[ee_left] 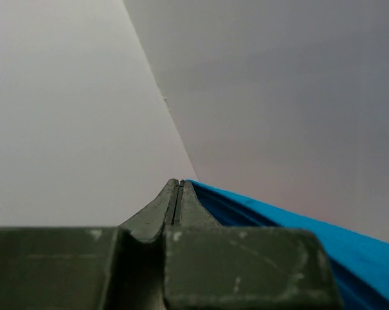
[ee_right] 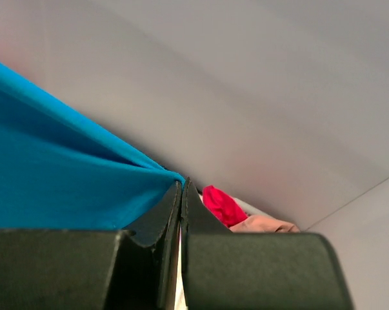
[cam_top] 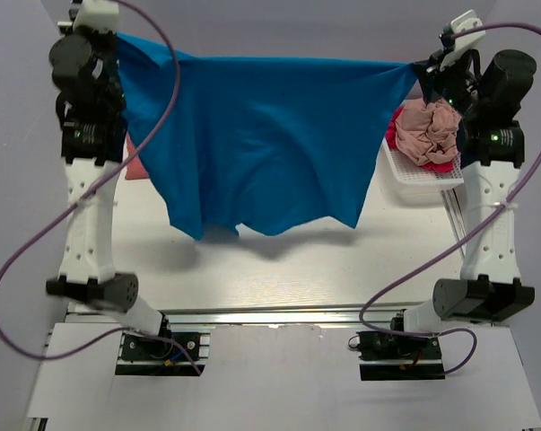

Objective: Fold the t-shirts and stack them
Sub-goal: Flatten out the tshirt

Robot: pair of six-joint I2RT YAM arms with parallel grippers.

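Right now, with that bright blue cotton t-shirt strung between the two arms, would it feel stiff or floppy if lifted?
Probably floppy: the bright blue cotton t-shirt sags in folds between the left gripper and right gripper. Likely light, since two pinched corners carry it. It hangs unevenly below, so it probably bunches easily.

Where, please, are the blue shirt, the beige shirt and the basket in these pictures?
blue shirt (cam_top: 261, 135), top view, middle of the spread cloth
beige shirt (cam_top: 429, 130), top view, top of the crumpled heap
basket (cam_top: 421, 184), top view, its white near rim
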